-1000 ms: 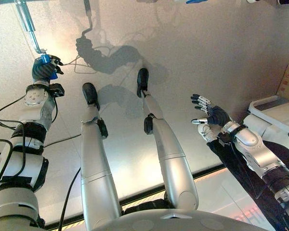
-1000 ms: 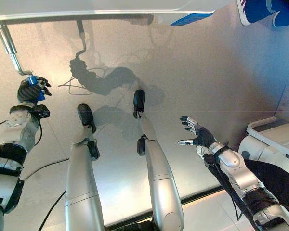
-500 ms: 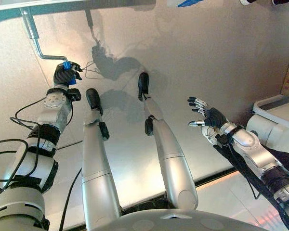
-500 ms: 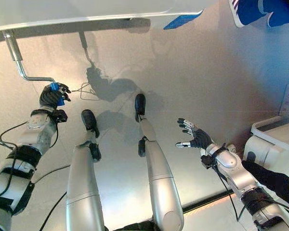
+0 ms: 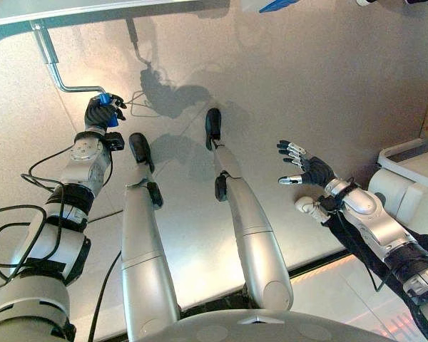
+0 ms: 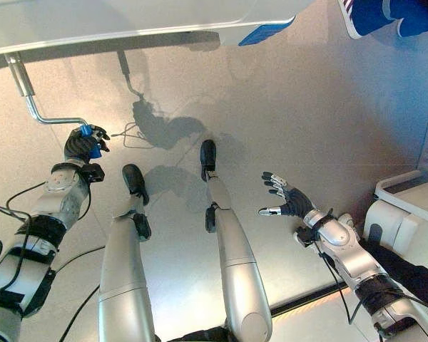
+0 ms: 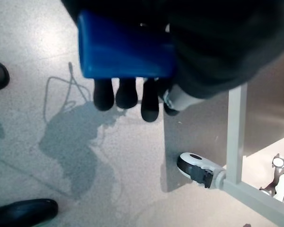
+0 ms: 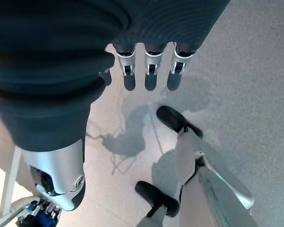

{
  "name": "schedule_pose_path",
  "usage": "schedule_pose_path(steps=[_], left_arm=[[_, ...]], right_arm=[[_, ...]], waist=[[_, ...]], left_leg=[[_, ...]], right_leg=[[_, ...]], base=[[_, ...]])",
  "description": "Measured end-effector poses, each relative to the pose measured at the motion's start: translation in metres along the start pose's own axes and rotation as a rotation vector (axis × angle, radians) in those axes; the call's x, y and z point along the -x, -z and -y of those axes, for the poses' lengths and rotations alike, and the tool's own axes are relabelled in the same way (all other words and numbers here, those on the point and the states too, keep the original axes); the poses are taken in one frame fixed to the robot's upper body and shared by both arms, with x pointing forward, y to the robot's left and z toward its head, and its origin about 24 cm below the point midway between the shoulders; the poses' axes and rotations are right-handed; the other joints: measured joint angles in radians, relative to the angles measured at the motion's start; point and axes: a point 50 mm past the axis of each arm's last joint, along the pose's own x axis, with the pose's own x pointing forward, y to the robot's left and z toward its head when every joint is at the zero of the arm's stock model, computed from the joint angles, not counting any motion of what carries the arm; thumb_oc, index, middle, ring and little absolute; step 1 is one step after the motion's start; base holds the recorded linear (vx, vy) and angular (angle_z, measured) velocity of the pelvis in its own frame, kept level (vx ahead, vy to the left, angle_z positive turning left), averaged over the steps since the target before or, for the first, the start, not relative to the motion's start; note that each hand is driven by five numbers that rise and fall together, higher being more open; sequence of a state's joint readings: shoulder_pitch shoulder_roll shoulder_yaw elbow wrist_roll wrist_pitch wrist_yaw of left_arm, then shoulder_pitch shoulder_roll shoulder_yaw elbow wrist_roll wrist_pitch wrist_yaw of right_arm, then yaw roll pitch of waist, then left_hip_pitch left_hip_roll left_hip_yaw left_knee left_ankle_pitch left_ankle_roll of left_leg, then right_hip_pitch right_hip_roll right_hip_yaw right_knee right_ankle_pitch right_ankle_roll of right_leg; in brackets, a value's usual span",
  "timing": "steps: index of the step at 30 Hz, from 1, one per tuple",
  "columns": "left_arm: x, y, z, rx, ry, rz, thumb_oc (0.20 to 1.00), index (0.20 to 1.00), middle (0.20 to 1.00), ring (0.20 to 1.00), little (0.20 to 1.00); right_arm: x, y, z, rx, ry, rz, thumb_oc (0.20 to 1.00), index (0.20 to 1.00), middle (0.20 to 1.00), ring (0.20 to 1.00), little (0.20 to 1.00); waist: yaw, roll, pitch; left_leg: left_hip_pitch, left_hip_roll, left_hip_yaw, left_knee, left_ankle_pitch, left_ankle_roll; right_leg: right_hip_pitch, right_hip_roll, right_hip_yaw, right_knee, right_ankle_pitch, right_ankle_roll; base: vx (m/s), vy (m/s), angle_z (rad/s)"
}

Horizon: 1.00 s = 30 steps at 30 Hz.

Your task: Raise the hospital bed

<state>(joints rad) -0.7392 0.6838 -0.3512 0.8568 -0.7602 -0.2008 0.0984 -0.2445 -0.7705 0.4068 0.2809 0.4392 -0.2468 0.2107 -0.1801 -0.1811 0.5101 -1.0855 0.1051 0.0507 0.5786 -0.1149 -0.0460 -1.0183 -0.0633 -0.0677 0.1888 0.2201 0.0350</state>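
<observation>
- Blue plastic grip: the end piece of the crank, held inside our left hand. In the left wrist view the fingers are curled round the blue block, so we judge the hold firm.
- Steel crank: a bent silver rod. It drops from under the bed edge, elbows, then runs sideways to the grip.
- Hospital bed: its pale underside and edge lie along the far side of the floor, above the crank's root. How high the bed stands we cannot tell from these views.
- Bed frame leg with castor: seen past our left fingers, resting on the floor just beside the crank's sweep.
- Right hand: held out over the floor, well apart from the crank, fingers spread and loose, holding nothing.
- White unit: stands by the right edge of the floor, not part of the job.
- Person's blue shoe: at the far right corner.
- Step in hand, as we judge it: turning the crank. To do it well we would keep the grip enclosed, carry the wrist round in a full even circle about the rod's axis, and steer clear of the frame leg.
</observation>
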Motion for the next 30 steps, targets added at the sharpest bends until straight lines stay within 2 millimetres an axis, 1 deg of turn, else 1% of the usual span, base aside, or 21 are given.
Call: schedule_pose_path(steps=[6, 7, 9, 15, 17, 20, 21, 22, 23, 24, 27, 28, 29, 30], left_arm=[[0.0, 0.001, 0.002, 0.006, 0.004, -0.005, 0.2, 0.2, 0.2, 0.2, 0.2], [-0.001, 0.002, 0.002, 0.006, 0.002, -0.009, 0.36, 0.36, 0.36, 0.36, 0.36], [-0.001, 0.003, 0.002, 0.007, -0.002, -0.015, 1.0, 1.0, 1.0, 1.0, 1.0], [0.0, 0.005, 0.003, 0.007, 0.008, -0.022, 1.0, 1.0, 1.0, 1.0, 1.0], [0.003, 0.012, 0.004, 0.007, 0.013, -0.041, 1.0, 1.0, 1.0, 1.0, 1.0], [0.009, 0.027, 0.004, 0.012, 0.018, -0.082, 1.0, 1.0, 1.0, 1.0, 1.0], [0.014, 0.038, 0.006, 0.018, 0.028, -0.115, 1.0, 1.0, 1.0, 1.0, 1.0], [0.016, 0.043, 0.007, 0.027, 0.028, -0.128, 1.0, 1.0, 1.0, 1.0, 1.0], [0.022, 0.054, 0.01, 0.039, 0.037, -0.16, 1.0, 1.0, 1.0, 1.0, 1.0], [0.024, 0.061, 0.009, 0.042, 0.037, -0.183, 1.0, 1.0, 1.0, 1.0, 1.0], [0.036, 0.083, 0.009, 0.058, 0.026, -0.255, 1.0, 1.0, 1.0, 1.0, 1.0], [0.038, 0.088, 0.01, 0.061, 0.024, -0.274, 1.0, 1.0, 1.0, 1.0, 1.0], [0.044, 0.099, 0.013, 0.064, 0.027, -0.314, 1.0, 1.0, 1.0, 1.0, 1.0], [0.046, 0.103, 0.015, 0.053, 0.037, -0.33, 1.0, 1.0, 1.0, 1.0, 1.0]], right_arm=[[0.0, 0.0, 0.0, 0.0, 0.0, 0.001, 1.0, 1.0, 1.0, 1.0, 1.0], [0.0, 0.0, 0.0, 0.0, 0.0, 0.001, 1.0, 1.0, 1.0, 1.0, 1.0], [0.0, 0.0, 0.0, 0.0, 0.0, 0.0, 1.0, 1.0, 1.0, 1.0, 1.0], [0.0, 0.001, 0.0, -0.006, 0.006, -0.007, 1.0, 1.0, 1.0, 1.0, 1.0], [-0.001, 0.002, -0.002, -0.014, 0.005, -0.008, 1.0, 1.0, 1.0, 1.0, 1.0], [-0.002, 0.005, -0.003, -0.025, 0.011, -0.015, 1.0, 1.0, 1.0, 1.0, 1.0], [-0.002, 0.011, -0.005, -0.041, 0.02, -0.037, 1.0, 1.0, 1.0, 1.0, 1.0], [-0.002, 0.015, -0.006, -0.051, 0.025, -0.05, 1.0, 1.0, 1.0, 1.0, 1.0], [-0.001, 0.019, -0.008, -0.058, 0.021, -0.071, 1.0, 1.0, 1.0, 1.0, 1.0], [-0.001, 0.021, -0.009, -0.06, 0.021, -0.075, 1.0, 1.0, 1.0, 1.0, 1.0], [-0.003, 0.024, -0.014, -0.083, 0.03, -0.082, 1.0, 1.0, 1.0, 1.0, 1.0], [-0.004, 0.025, -0.016, -0.09, 0.031, -0.084, 1.0, 1.0, 1.0, 1.0, 1.0], [-0.005, 0.027, -0.02, -0.101, 0.024, -0.088, 1.0, 1.0, 1.0, 1.0, 1.0], [-0.006, 0.028, -0.022, -0.109, 0.025, -0.09, 1.0, 1.0, 1.0, 1.0, 1.0]], waist=[[0.001, 0.0, 0.0], [0.001, 0.0, 0.0], [0.002, 0.0, 0.0], [0.006, 0.0, 0.0], [0.008, 0.0, 0.0], [0.016, 0.001, 0.0], [0.023, 0.001, 0.0], [0.028, 0.001, 0.0], [0.033, 0.001, 0.0], [0.037, 0.001, 0.0], [0.041, 0.001, 0.001], [0.043, 0.002, 0.001], [0.052, 0.002, 0.001], [0.057, 0.002, 0.001]], left_leg=[[0.015, -0.006, 0.001, -0.023, 0.014, -0.001], [0.018, -0.007, 0.001, -0.028, 0.017, -0.001], [0.025, -0.008, 0.002, -0.033, 0.022, -0.003], [0.054, -0.018, 0.001, -0.061, 0.04, -0.011], [0.07, -0.019, 0.002, -0.063, 0.042, -0.013], [0.103, -0.02, 0.004, -0.072, 0.042, -0.013], [0.132, -0.021, 0.009, -0.083, 0.044, -0.015], [0.146, -0.022, 0.011, -0.091, 0.044, -0.015], [0.175, -0.025, 0.017, -0.111, 0.05, -0.015], [0.187, -0.029, 0.018, -0.121, 0.053, -0.012], [0.225, -0.033, 0.017, -0.14, 0.064, -0.018], [0.235, -0.033, 0.017, -0.143, 0.064, -0.018], [0.259, -0.034, 0.02, -0.153, 0.064, -0.018], [0.272, -0.034, 0.022, -0.158, 0.064, -0.018]], right_leg=[[0.005, -0.008, -0.002, 0.001, 0.0, 0.0], [0.006, -0.009, -0.002, 0.002, -0.001, -0.001], [0.007, -0.01, -0.001, 0.003, -0.001, -0.002], [0.011, -0.014, -0.002, 0.027, -0.015, -0.011], [0.015, -0.015, -0.001, 0.048, -0.026, -0.014], [0.041, -0.018, 0.0, 0.052, -0.035, -0.01], [0.062, -0.021, 0.002, 0.05, -0.036, -0.01], [0.074, -0.023, 0.002, 0.048, -0.038, -0.011], [0.093, -0.028, 0.0, 0.048, -0.042, -0.012], [0.1, -0.03, 0.0, 0.049, -0.044, -0.013], [0.128, -0.034, -0.003, 0.05, -0.049, -0.015], [0.136, -0.034, -0.003, 0.049, -0.05, -0.015], [0.155, -0.034, -0.003, 0.048, -0.053, -0.016], [0.165, -0.034, -0.003, 0.047, -0.055, -0.016]], base=[[-0.01, -0.039, 0.05], [-0.02, -0.038, 0.02], [-0.02, -0.046, 0.01], [-0.02, -0.022, 0.04], [0.0, 0.0, 0.0], [-0.03, -0.018, 0.0], [-0.04, -0.031, 0.0], [-0.03, -0.035, 0.0], [-0.02, -0.024, 0.04], [-0.02, -0.029, 0.06], [-0.01, -0.009, 0.05], [0.0, 0.0, 0.0], [0.0, 0.0, 0.0], [0.0, 0.0, 0.0]])
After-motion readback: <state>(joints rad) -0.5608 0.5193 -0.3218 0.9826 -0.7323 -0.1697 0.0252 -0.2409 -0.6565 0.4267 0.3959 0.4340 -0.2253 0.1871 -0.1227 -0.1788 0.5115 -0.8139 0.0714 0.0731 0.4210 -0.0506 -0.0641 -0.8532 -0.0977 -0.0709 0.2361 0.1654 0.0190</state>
